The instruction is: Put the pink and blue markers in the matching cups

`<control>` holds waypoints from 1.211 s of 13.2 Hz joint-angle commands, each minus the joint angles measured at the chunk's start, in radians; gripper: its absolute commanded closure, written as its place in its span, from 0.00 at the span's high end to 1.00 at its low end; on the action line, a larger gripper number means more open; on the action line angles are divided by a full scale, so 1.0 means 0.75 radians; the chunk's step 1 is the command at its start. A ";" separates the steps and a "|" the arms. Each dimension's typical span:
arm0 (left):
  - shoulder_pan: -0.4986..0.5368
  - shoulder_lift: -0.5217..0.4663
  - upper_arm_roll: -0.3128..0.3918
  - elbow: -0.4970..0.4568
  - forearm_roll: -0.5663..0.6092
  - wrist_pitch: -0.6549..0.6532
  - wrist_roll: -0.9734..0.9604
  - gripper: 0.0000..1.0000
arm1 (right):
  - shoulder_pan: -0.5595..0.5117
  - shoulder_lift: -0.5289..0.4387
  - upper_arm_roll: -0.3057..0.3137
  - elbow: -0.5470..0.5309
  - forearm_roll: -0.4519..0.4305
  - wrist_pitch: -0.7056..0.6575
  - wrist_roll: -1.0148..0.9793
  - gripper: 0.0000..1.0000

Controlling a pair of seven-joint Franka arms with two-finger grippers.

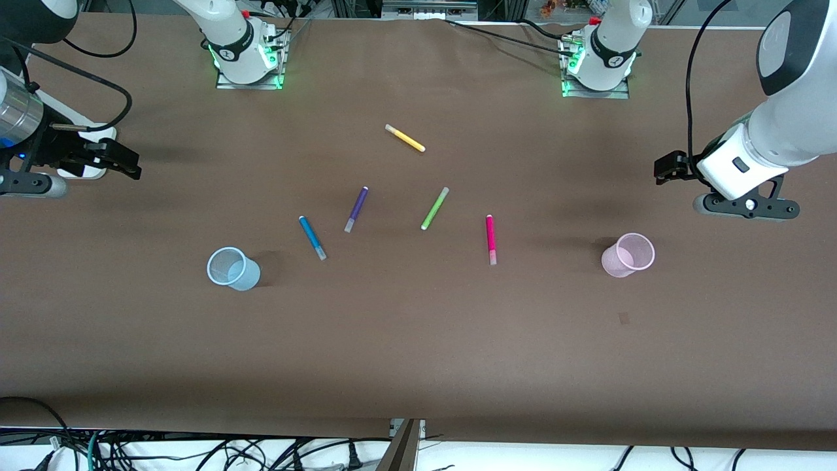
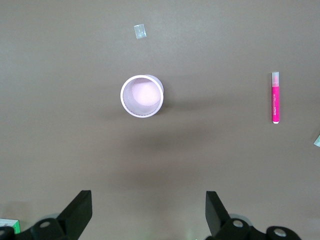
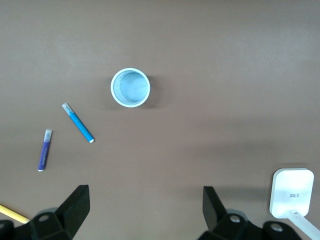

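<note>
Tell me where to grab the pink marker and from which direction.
Grip the pink marker at mid-barrel, coming straight down from above. It lies flat on the table with bare space all round, so fingers should close across its slim width, not along its length. The left gripper, open and up over the table near the pink cup, seems best placed.

Both arms hang raised above the table (image 1: 418,366), one at each end. The left gripper (image 2: 149,212) and the right gripper (image 3: 145,210) both point down, fingers spread wide, holding nothing.
</note>
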 commanded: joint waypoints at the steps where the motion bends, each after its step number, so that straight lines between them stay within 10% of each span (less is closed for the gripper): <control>1: 0.013 -0.004 -0.004 0.003 -0.026 -0.016 0.032 1.00 | 0.007 0.004 0.001 0.029 -0.013 -0.036 -0.008 1.00; 16: -0.009 0.160 -0.153 0.003 -0.163 0.115 -0.252 1.00 | 0.181 0.274 0.003 0.027 0.009 0.111 0.000 1.00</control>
